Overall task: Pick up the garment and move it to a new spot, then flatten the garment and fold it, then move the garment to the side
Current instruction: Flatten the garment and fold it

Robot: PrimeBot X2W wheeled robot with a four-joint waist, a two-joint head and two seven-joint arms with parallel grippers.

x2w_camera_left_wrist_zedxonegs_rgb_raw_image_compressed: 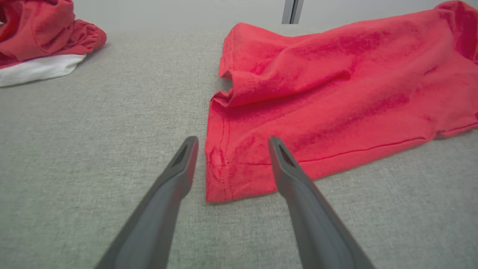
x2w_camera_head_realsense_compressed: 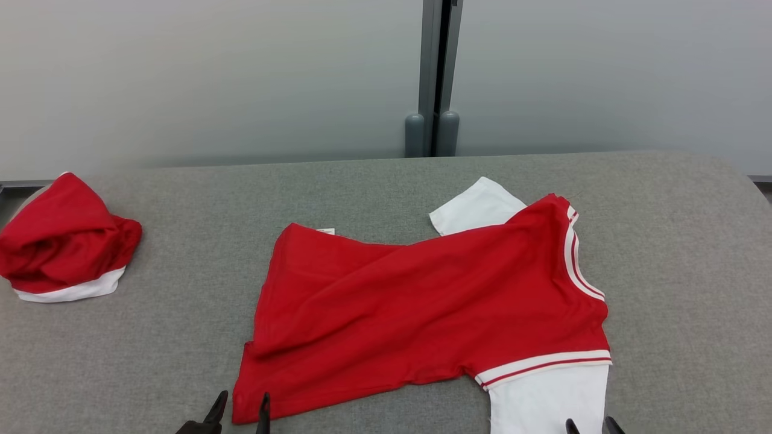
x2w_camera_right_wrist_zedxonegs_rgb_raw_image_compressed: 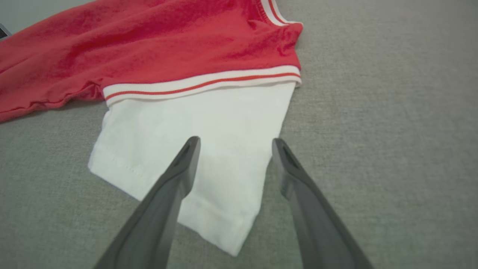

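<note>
Garment (x2w_camera_head_realsense_compressed: 422, 301): a red short-sleeved top with white sleeves and striped white ribbing. It lies spread but not flat at the middle of the grey cloth-covered table (x2w_camera_head_realsense_compressed: 151, 361), hem toward the robot's left and neck toward its right. A broad diagonal fold crosses the body, and the hem edge is rumpled and partly turned over. The near sleeve (x2w_camera_head_realsense_compressed: 549, 398) projects toward the robot, while the far sleeve (x2w_camera_head_realsense_compressed: 476, 205) shows past the far edge.

The fabric looks like a thin, limp knit. It is judged light and without stiffness, so it is likely to sag and trail from wherever it is lifted and to drag on the textured table rather than slide. The stitched hem and the ribbed bands appear the firmest places to pinch. A hold at the near hem corner (x2w_camera_left_wrist_zedxonegs_rgb_raw_image_compressed: 224, 183) together with one at the near sleeve or its ribbing should spread the length under tension. A shallow pinch risks taking the top layer alone.

The left gripper (x2w_camera_head_realsense_compressed: 244, 396) has its fingers apart and empty, straddling the hem corner; contact with the cloth cannot be told. The right gripper (x2w_camera_head_realsense_compressed: 590, 422) is likewise spread and empty over the near sleeve, with one finger above white cloth and the other at its edge.

A second red-and-white bundle (x2w_camera_head_realsense_compressed: 63, 238) sits well apart at the table's far left. A pale wall (x2w_camera_head_realsense_compressed: 211, 72) and a grey post (x2w_camera_head_realsense_compressed: 435, 78) stand behind.
</note>
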